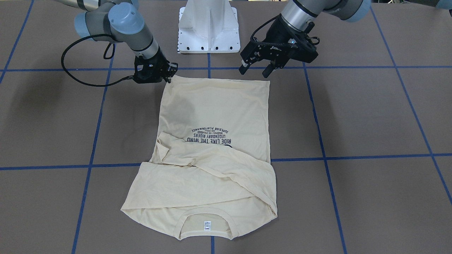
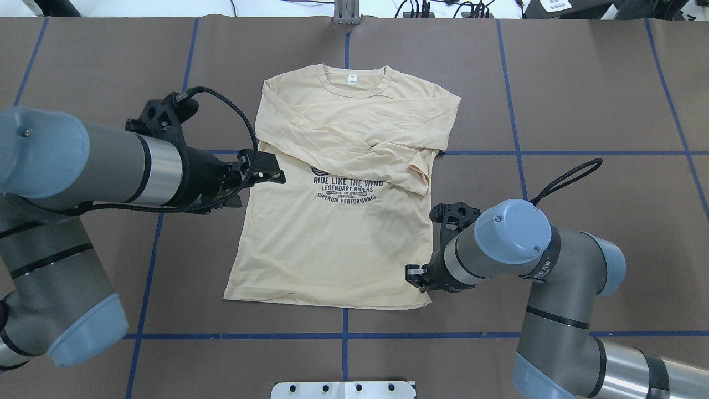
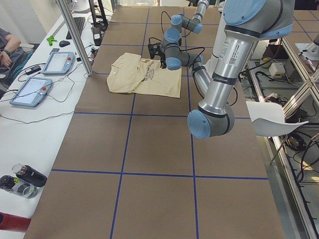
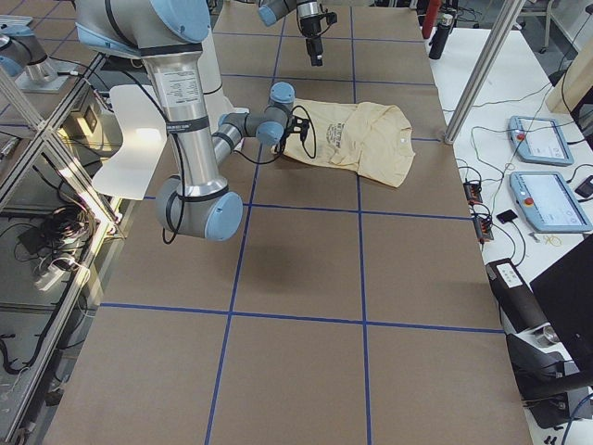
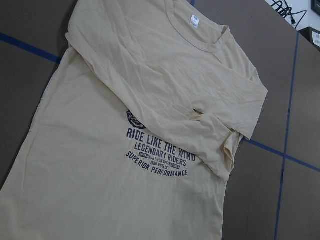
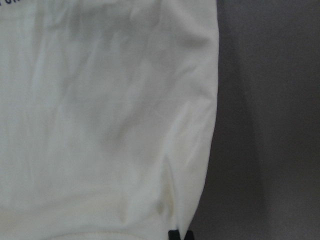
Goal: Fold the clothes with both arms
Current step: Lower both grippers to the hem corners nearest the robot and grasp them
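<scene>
We see the T-shirt (image 2: pixel 332 244) lying flat on the table (image 2: pixel 554 83), print (image 2: pixel 348 188) upward, with both sleeves (image 2: pixel 360 147) already crossed over the chest.

The right gripper (image 2: pixel 412 275) sits low at the hem corner on its own side. The cloth spreads away from it toward the collar, and its wrist camera is filled with fabric. Its jaws have closed on the hem.

The left gripper (image 1: pixel 253 73) hangs clear above the cloth with its jaws spread and nothing between them. The other hem corner lies below and well behind it.

We judge the shirt to be thin, light and limp. It will sag, drag and crease instead of keeping its shape, and a single pinch would let the far side trail. The best holds look like the two hem corners, one on each claw's side, taken through both layers. Lifted evenly, the lower half can then be carried over toward the neck label (image 2: pixel 352 78), far ahead of both claws, without disturbing the loose sleeves.
</scene>
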Motion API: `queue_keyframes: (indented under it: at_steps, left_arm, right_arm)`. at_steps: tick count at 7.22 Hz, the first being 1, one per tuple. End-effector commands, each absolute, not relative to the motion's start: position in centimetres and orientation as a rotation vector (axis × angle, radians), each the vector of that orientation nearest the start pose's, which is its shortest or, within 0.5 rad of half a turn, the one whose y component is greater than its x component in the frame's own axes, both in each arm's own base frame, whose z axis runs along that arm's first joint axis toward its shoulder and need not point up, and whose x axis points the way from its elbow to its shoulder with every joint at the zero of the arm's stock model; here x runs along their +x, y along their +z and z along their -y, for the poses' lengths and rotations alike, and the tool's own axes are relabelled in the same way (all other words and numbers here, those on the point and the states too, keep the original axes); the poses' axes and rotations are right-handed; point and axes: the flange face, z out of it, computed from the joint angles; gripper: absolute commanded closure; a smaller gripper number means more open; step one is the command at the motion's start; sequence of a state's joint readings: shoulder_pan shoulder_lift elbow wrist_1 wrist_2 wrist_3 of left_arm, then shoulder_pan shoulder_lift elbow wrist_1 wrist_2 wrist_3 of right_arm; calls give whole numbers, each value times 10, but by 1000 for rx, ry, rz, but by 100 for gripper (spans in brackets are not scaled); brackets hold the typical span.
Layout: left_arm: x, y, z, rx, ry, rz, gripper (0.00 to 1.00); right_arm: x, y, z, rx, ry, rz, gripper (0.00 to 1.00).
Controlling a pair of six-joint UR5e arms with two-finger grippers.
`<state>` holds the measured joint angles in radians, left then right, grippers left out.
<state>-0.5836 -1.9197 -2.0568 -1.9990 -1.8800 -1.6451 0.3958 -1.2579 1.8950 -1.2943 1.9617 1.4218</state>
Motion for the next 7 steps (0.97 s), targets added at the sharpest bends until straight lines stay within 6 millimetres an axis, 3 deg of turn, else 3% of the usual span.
queue_keyframes:
  at_steps: [1,2,4,7]
  left_arm:
    - [418,270,333,41,-365,-1150,0]
    - [434,288,317,36,-363,-1055,0]
    - [467,315,287,44,-333,-933,0]
    - [492,343,287,46,-319,-868,7]
  right_arm:
    - [-490,306,320,-96,60,982,100]
    - [-476,304,334,-122,71,995,100]
    - [-474,299,335,-130,66,1008,100]
    - [-474,297,335,-128,65,1011,100]
